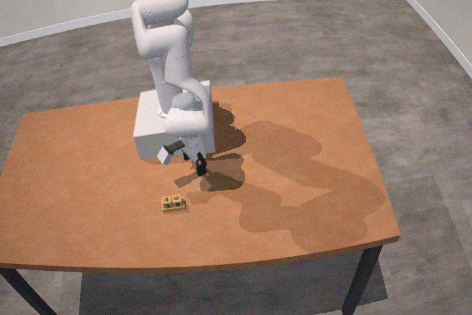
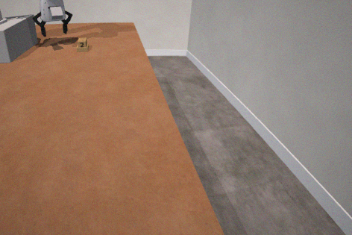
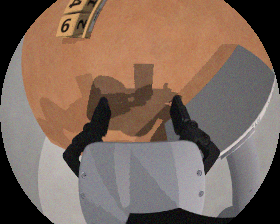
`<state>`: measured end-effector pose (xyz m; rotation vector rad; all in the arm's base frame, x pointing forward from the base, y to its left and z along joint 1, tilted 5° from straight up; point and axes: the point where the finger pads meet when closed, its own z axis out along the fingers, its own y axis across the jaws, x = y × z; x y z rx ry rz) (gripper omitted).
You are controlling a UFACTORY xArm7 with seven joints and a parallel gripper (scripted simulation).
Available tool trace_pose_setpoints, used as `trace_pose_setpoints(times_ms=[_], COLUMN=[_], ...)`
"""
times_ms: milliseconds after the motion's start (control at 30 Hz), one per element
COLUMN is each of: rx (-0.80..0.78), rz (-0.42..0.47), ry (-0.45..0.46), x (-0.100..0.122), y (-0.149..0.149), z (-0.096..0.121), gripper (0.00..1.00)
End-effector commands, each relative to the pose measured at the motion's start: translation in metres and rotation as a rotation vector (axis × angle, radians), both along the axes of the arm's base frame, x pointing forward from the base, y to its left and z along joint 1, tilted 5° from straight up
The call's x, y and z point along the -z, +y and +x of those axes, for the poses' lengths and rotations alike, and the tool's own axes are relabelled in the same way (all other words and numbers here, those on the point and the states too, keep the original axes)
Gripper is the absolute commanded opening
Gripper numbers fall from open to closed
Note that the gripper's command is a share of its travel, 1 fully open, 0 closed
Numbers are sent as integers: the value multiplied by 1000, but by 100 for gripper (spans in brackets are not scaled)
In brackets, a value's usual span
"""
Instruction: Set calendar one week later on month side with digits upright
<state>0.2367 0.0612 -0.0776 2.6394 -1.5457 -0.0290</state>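
A small tan tray calendar (image 1: 173,203) with two cubes side by side stands on the orange table, in front of the arm's base. In the exterior view it (image 2: 82,45) shows an end face with a 2. In the wrist view the calendar (image 3: 79,17) lies at the top left, and its top faces carry dark digits, one of which looks like a 6. My gripper (image 1: 200,166) is open and empty. It hangs above the table between the base and the calendar, apart from both cubes. It also shows in the exterior view (image 2: 54,26) and in the wrist view (image 3: 139,115).
The arm's grey base block (image 1: 156,124) stands right behind the gripper, and shows at the right of the wrist view (image 3: 240,93). The table's front edge runs below the calendar, and its right edge drops to the grey floor.
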Motion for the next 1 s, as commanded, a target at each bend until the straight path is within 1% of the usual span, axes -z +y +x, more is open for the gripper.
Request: trace_pose_setpoints(times_ms=[0,233,967], rx=[0,0,0], rz=[1,1,1], ry=[-1,-1,-1], x=[13,27,27], y=[-1,-1,-2], z=[0,-1,-1], gripper=[100,100,100])
